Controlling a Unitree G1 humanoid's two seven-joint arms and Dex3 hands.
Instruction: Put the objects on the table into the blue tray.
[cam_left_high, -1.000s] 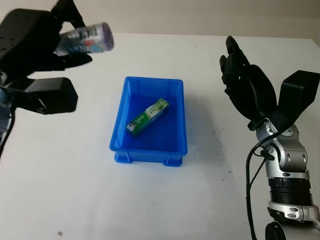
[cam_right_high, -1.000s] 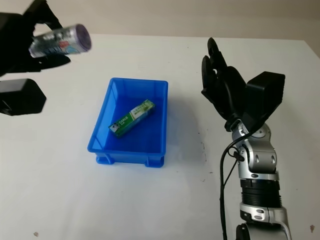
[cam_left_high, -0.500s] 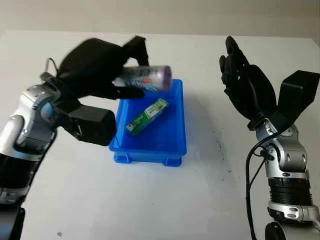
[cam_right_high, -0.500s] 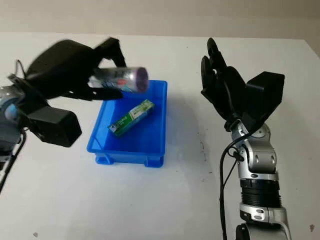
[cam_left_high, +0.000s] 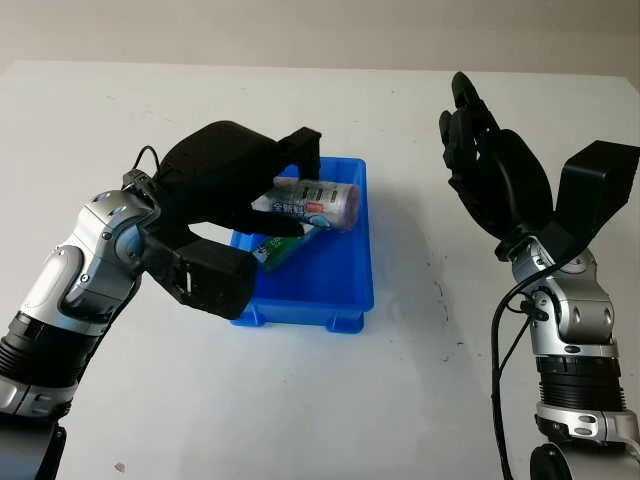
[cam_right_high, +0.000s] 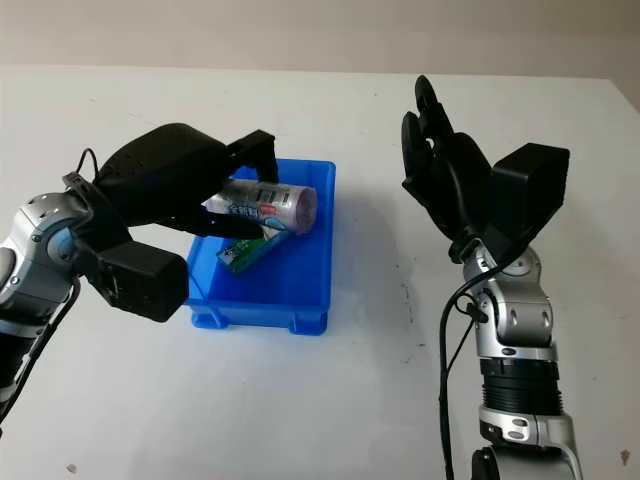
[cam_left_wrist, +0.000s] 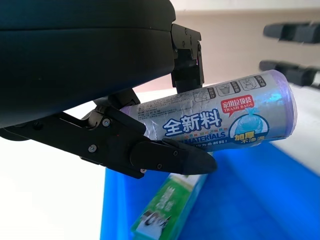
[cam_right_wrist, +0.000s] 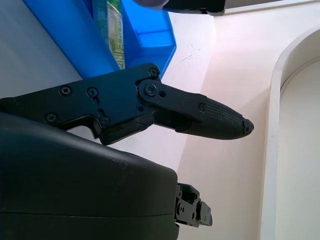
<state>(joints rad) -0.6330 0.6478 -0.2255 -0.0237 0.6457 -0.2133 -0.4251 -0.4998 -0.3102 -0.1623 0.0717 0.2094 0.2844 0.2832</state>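
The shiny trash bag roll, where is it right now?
The trash bag roll is in the left hand, held above the blue tray, over the green box.

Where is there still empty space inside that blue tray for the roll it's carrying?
The blue tray floor is bare along its right wall. The green box crowds the left, with the left robot hand holding the trash bag roll above.

Tray (cam_left_high: 355, 290): centre of the table (cam_left_high: 300, 400).
Box (cam_right_high: 245, 251): in the tray, lying diagonally.
Roll (cam_left_high: 318, 202): above the tray's far left part, over the box, held by the left hand (cam_left_high: 235, 185).
Right hand (cam_left_high: 492, 175): open, raised, right of the tray, well apart.
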